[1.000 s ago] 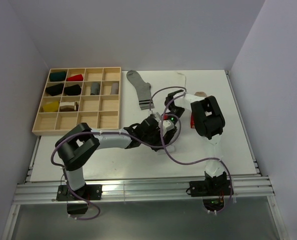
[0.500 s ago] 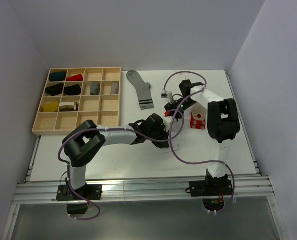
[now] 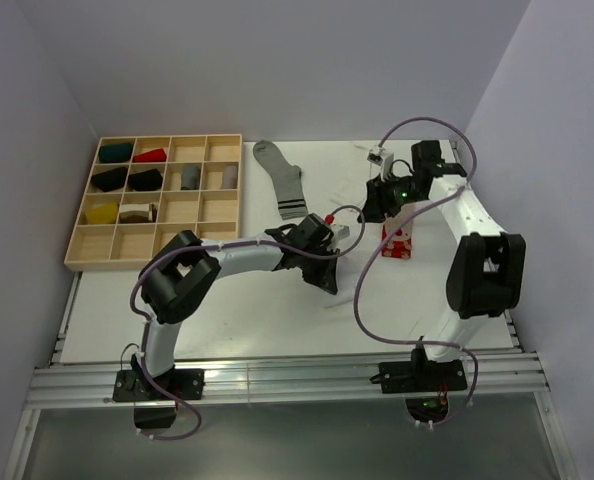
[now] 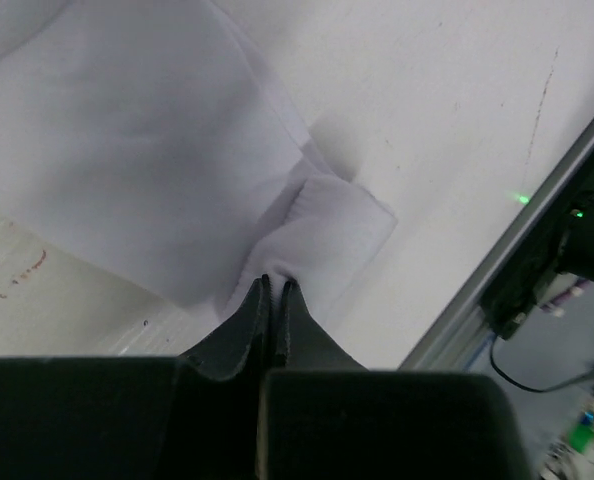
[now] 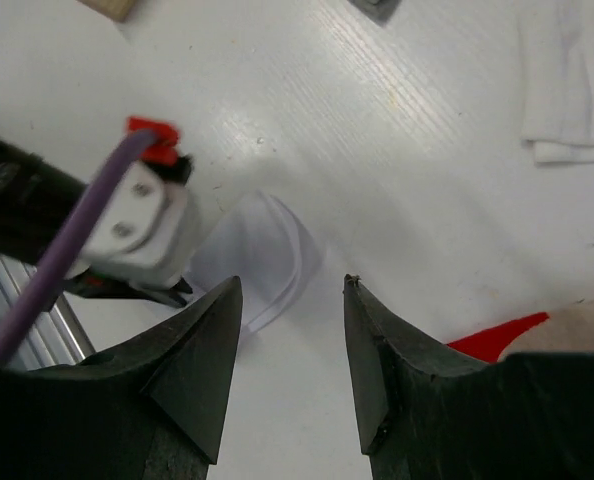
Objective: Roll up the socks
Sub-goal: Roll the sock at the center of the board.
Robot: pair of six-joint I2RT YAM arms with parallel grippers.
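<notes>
Top external view, right gripper [image 3: 374, 208] swung back, apart, empty, left gripper [image 4: 274, 288] clamped on white sock [image 4: 167, 150]

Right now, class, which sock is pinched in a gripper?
The plain white sock, pinched in the shut left gripper; the grey striped sock and the red-patterned sock lie free.

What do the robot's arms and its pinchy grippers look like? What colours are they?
The left arm and right arm are both made of white tube-like links joined by chunky black joints. A purple cable loops along each one. The left gripper and right gripper each have two black, wedge-shaped fingers that taper to narrow tips. A small green light glows near the right wrist.
</notes>
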